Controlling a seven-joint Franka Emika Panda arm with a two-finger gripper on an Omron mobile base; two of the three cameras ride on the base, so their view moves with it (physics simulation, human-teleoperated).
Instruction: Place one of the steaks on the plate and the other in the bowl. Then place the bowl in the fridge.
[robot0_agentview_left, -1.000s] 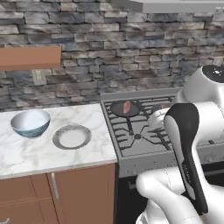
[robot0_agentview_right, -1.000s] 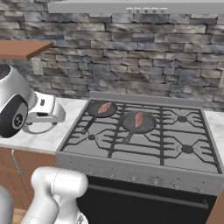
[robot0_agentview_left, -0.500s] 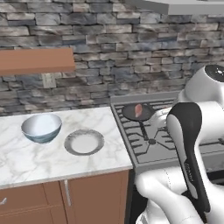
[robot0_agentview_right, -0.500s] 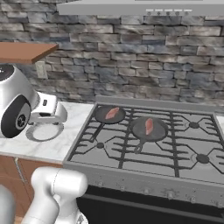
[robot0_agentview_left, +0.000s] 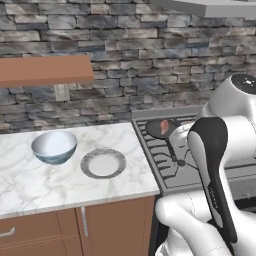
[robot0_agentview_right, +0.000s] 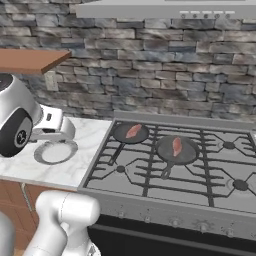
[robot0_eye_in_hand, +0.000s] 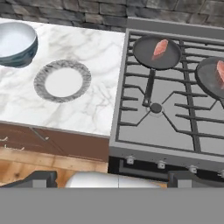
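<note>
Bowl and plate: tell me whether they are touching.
Apart. The hand view shows bare marble counter between the bowl and the plate; the left base view shows the same gap.

Two dark frying pans (robot0_agentview_right: 131, 133) (robot0_agentview_right: 176, 149) sit on the gas stove (robot0_agentview_right: 165, 172) beside a marble counter (robot0_agentview_left: 50, 182).

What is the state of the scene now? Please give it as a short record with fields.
steaks: two, each lying in its own frying pan on the stove, one in the left pan, one in the pan to its right
frying pans: two dark round ones, left and right
plate: on the marble counter, nothing on it
bowl: on the counter beside the plate, nothing in it
gripper: open, holding nothing
task progress: no steak moved yet
</note>
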